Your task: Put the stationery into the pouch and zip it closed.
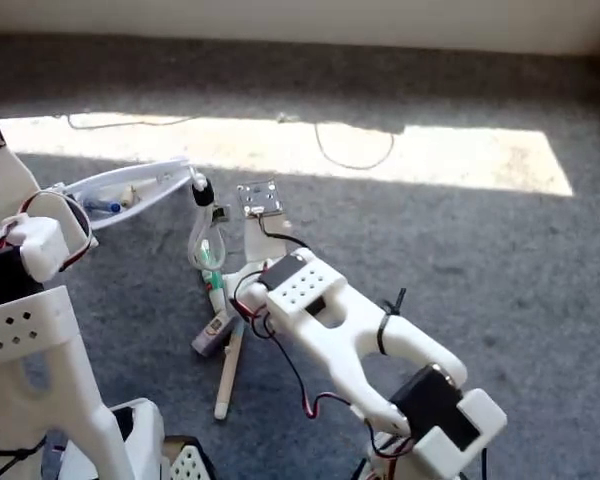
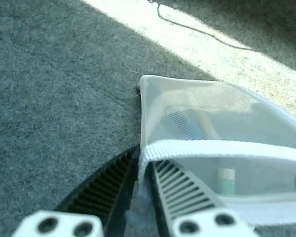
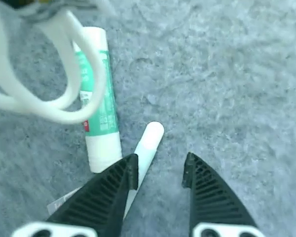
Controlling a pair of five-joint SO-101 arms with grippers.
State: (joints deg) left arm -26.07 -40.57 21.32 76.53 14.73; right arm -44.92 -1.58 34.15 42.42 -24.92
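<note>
Left gripper: jaws closed, pinching the webbed rim of the pouch. Pouch's far end is cut off. Contents blur through the mesh; one green-banded item shows.

Right gripper: jaws well apart, holding nothing, low over the carpet beside the white loop at the pouch's end. Glue stick lies partly under that loop. White pen is beside it, one end hidden behind a finger.
</note>
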